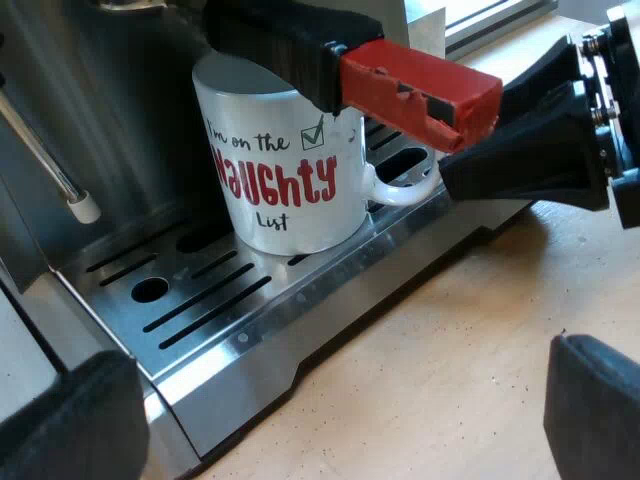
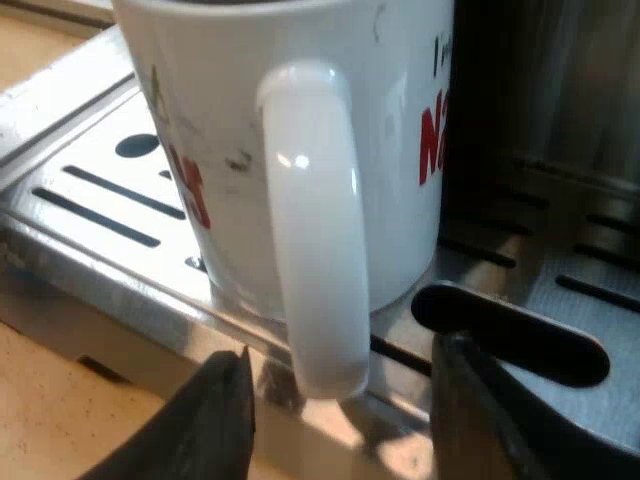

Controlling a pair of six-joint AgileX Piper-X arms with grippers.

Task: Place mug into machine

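Now, the white ceramic mug with red "Naughty" lettering (image 1: 285, 180) stands upright on the slotted steel drip tray (image 1: 230, 320) of the espresso machine, directly beneath the dark holder handle with a red end (image 1: 420, 90). The right gripper (image 2: 345, 400) sits at the mug's looped handle, black fingers spread to either side, a gap showing on each. The left gripper (image 1: 330, 440) hangs over the pale wooden tabletop (image 1: 450, 350) near the tray's edge, fingers wide apart, holding nothing.

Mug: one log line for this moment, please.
mug on drip tray | right pincer open around mug handle | left pincer open, empty
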